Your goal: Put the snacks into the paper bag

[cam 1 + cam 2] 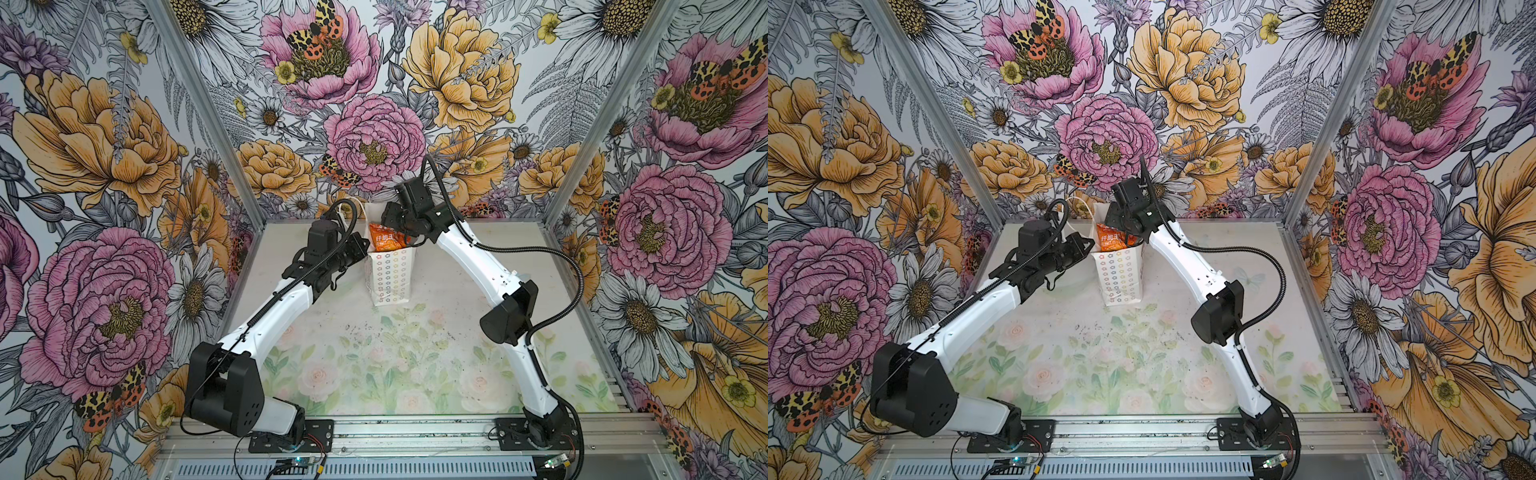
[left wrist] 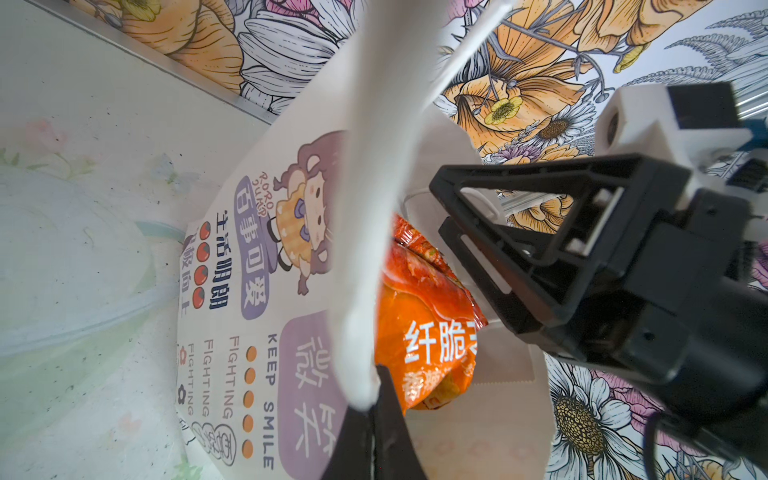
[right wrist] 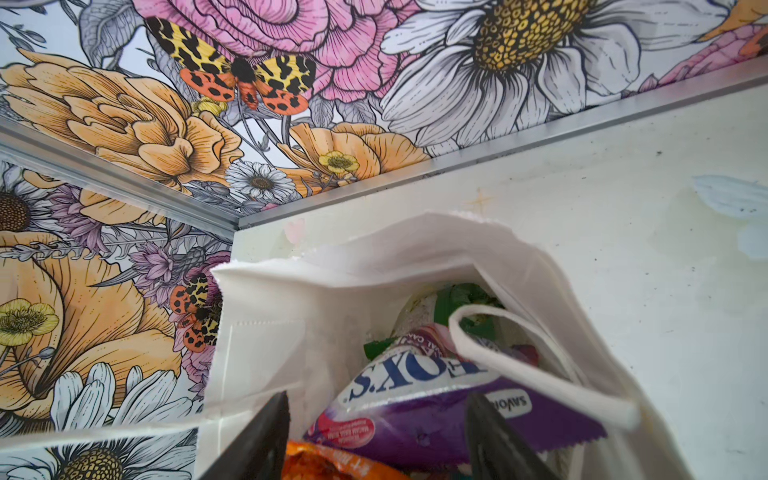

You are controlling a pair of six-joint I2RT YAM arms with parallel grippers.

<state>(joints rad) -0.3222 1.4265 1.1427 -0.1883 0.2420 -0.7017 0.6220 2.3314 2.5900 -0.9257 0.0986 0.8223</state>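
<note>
The paper bag [image 1: 388, 278] [image 1: 1119, 282] stands upright at the back middle of the table, white with rows of small flower rings. My left gripper [image 1: 360, 245] [image 1: 1086, 245] [image 2: 376, 386] is at the bag's left rim, shut on its white string handle [image 2: 374, 208]. An orange snack packet [image 1: 386, 240] [image 1: 1111, 240] [image 2: 424, 332] sticks out of the bag's mouth. Over that mouth my right gripper [image 1: 399, 235] [image 1: 1129, 237] [image 2: 444, 208] [image 3: 377, 397] is open, with the orange packet [image 3: 328, 463] low between its fingers. Inside lie a purple FOX'S packet [image 3: 415, 411] and a green one [image 3: 461, 307].
The table [image 1: 415, 365] carries a pale rose print and is walled in by flowered panels on three sides. Aluminium posts [image 1: 203, 108] [image 1: 602, 108] stand at the back corners. The arm bases sit on a metal rail [image 1: 415, 432] at the front edge.
</note>
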